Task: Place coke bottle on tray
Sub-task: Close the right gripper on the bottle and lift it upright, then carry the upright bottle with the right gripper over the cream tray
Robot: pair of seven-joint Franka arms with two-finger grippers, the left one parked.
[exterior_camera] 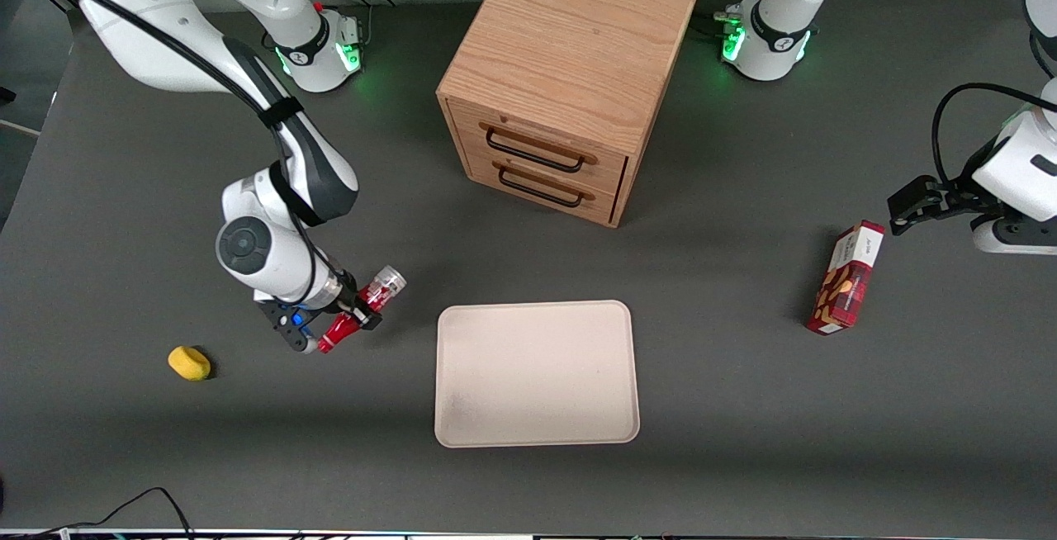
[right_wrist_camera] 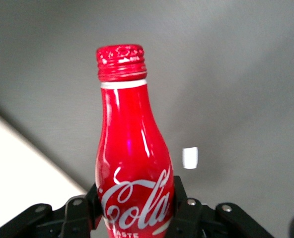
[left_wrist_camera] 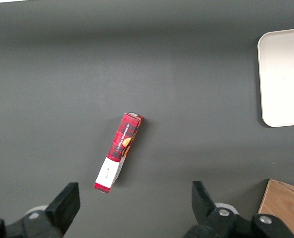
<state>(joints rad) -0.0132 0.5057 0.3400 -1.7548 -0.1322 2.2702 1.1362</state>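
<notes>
Coke bottle (exterior_camera: pixel 363 309) clamped in tool (exterior_camera: pixel 345 315), fingers closed on red body, bottle tipped on slant, silver base up, cap end low. Looks lifted off counter (exterior_camera: pixel 124 457), just beside tray (exterior_camera: pixel 537 373) on working arm's side. Tray bare. Judgement: pick done; carry over rim, righting, set-down, release all left. Yellow object (exterior_camera: pixel 189 362) near tool, untouched.
</notes>
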